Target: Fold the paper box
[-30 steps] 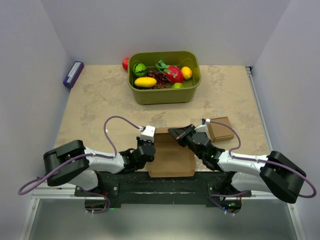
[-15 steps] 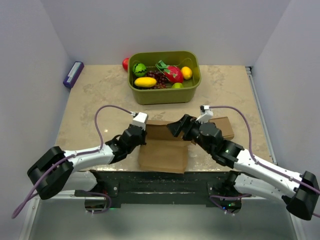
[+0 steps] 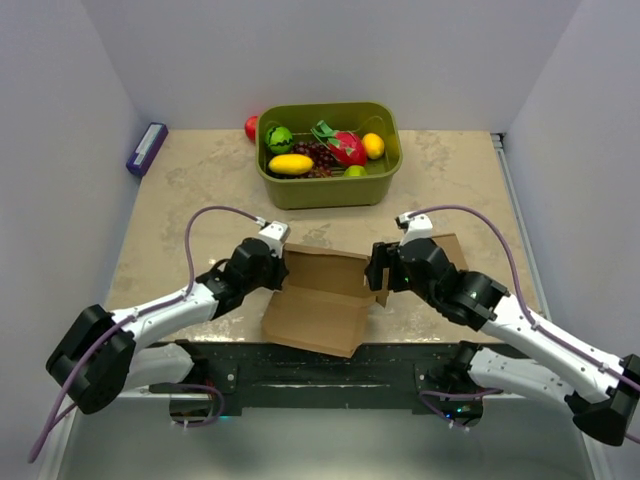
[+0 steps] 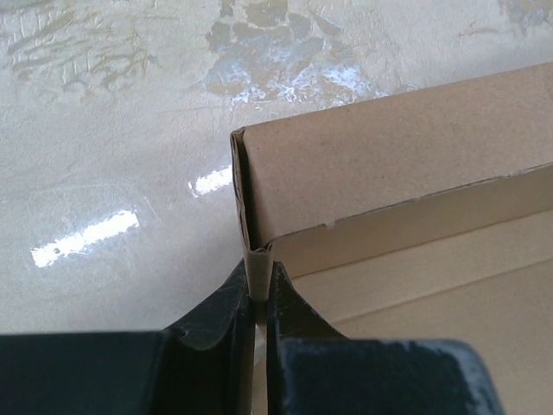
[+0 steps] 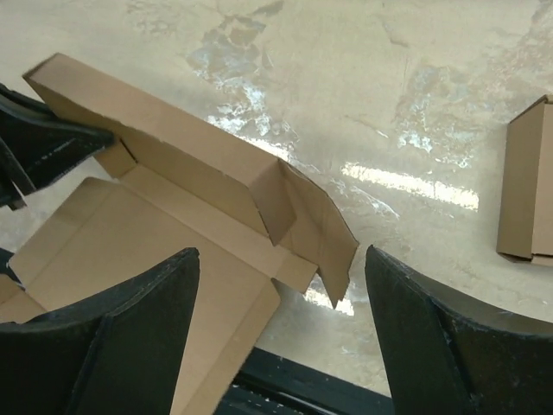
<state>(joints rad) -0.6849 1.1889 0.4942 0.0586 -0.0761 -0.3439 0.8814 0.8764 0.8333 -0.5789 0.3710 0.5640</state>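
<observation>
The paper box lies partly unfolded near the table's front edge, its back panel raised upright. My left gripper is shut on the folded left end of that panel; in the left wrist view the black fingers pinch the cardboard strip of the box. At the box's right end my right gripper is open. In the right wrist view its wide-spread fingers hover over the box's right corner flap without touching it.
A small brown cardboard cube sits just right of the right gripper, also at the right wrist view's edge. At the back stands a green bin of toy fruit, with a red ball at its left side. A purple box lies far left.
The right gripper has opened and let go of the box. The right arm moved to the right, the box shifted a little left, and its back panel now stands up.
</observation>
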